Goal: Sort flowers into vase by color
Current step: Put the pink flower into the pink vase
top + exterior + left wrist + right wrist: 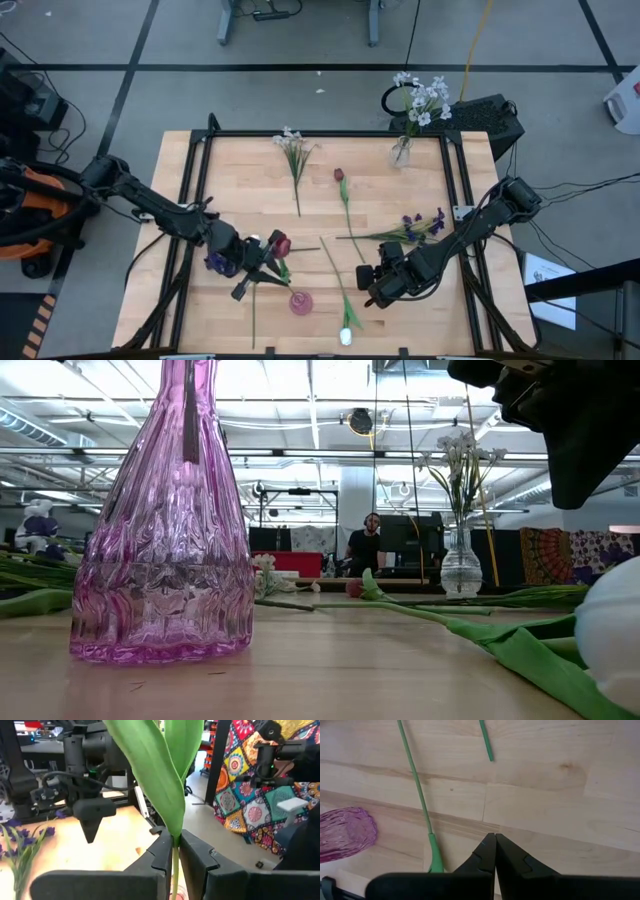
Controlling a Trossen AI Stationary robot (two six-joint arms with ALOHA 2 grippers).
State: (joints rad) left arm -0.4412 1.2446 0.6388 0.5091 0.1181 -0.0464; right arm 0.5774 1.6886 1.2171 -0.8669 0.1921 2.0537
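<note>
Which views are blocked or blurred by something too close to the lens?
Low view: the pink vase looms large at left, and a white tulip bud blurs at the right edge. Left wrist view: the green leaf clamped by the left gripper hides the centre. High view unobstructed.

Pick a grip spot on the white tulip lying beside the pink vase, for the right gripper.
Grip the white tulip on its bare mid-stem, away from the bud. It lies flat on the table, so the right gripper, now shut, should probably open and come straight down, jaws across the stem.
</note>
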